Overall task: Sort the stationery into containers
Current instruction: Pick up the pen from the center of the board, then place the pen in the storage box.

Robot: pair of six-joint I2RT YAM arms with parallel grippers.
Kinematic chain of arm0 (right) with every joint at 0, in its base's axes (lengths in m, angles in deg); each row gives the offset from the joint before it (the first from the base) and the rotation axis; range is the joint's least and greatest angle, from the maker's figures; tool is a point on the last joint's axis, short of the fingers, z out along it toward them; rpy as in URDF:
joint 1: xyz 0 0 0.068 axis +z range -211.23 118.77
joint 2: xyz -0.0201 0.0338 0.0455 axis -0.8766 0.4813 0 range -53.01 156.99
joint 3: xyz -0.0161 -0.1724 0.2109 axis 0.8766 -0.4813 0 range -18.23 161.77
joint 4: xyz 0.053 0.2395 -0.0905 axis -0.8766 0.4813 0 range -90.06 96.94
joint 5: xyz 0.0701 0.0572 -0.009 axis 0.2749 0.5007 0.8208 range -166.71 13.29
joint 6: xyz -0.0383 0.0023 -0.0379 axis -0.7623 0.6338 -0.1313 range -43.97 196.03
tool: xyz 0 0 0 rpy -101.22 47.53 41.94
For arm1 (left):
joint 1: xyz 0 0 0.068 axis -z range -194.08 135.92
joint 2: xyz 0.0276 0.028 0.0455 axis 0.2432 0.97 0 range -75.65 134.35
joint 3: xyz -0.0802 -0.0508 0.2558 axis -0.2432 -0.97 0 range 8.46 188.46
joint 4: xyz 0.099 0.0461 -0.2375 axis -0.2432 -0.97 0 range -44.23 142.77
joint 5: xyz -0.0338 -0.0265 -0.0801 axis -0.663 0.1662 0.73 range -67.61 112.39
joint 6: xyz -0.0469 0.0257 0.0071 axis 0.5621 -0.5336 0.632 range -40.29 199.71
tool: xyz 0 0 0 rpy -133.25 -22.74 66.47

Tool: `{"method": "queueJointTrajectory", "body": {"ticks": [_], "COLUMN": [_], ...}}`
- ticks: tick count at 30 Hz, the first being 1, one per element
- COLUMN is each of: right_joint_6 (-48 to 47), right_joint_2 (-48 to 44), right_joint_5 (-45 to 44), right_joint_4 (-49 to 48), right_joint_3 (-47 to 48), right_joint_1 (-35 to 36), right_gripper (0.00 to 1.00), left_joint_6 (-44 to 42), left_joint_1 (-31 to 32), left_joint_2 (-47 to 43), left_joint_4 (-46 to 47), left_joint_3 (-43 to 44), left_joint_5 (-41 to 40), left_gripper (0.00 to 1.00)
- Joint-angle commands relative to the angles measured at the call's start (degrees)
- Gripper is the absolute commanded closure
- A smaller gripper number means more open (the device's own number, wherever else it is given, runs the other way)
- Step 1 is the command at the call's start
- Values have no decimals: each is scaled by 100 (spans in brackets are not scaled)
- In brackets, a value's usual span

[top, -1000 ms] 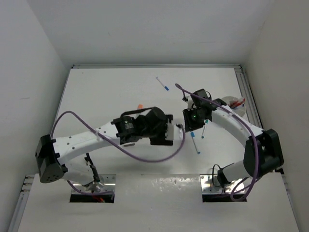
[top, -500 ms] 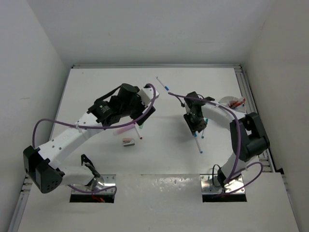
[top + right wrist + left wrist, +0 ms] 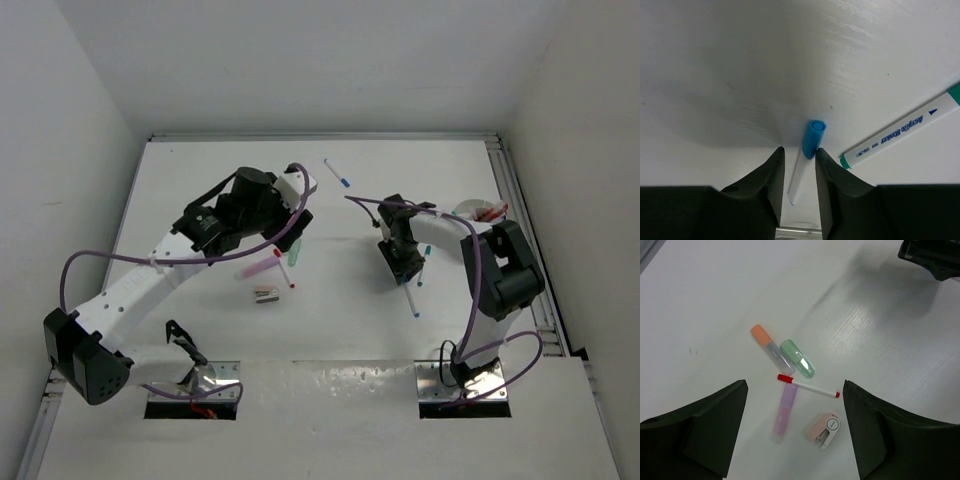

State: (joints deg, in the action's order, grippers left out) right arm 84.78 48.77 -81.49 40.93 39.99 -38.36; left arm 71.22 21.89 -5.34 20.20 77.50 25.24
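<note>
White tabletop (image 3: 450, 170): left tool (image 3: 794, 384) gapes empty over highlighters (image 3: 797, 358); right tool (image 3: 799, 150) straddles blue-capped pen (image 3: 812, 137), grip unclear.

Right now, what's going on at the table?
The left gripper hovers open over a cluster of three highlighters, a red-capped pen and a small pink stapler, touching none. The right gripper is down at the table with its fingers either side of a blue-capped pen; a firm pinch can't be confirmed. The white tub sits at the right edge.
</note>
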Motion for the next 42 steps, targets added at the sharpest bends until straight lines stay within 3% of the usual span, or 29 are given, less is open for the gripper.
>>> {"method": "queueJointTrajectory", "body": {"ticks": [1,10,13,15,18,27,29,32,38,42], "right_joint_6": [65,188,179,179,179,-233,-373,-549,-1066,-1288], "right_joint_2": [79,562,589,545,361,-965,-1395,-1818,-2926,-3374], "right_joint_5": [196,355,267,232,337,1127,1180,1391,1707,2191], "right_joint_4": [-197,-241,-311,-302,-145,278,164,-117,-1101,-2319], "right_joint_3": [32,155,137,155,373,1508,1517,1421,868,158], "right_joint_1": [-37,-152,-143,-117,-46,-46,-230,-607,-1730,-2594], "right_gripper": [71,74,80,89,99,100,100,100,100,100], "left_joint_6": [93,-3,-21,-38,-21,58,32,40,137,322], "left_joint_1": [-125,-221,-239,-248,-248,-283,-301,-344,-537,-766], "left_joint_2": [-184,-113,-113,-105,-96,-113,-96,-78,123,501], "left_joint_4": [278,305,322,349,331,304,313,384,472,349], "left_joint_3": [40,128,119,110,136,269,268,277,382,654], "left_joint_5": [58,40,40,40,40,66,101,119,558,812], "left_gripper": [17,17,16,16,16,15,14,0,0,0]}}
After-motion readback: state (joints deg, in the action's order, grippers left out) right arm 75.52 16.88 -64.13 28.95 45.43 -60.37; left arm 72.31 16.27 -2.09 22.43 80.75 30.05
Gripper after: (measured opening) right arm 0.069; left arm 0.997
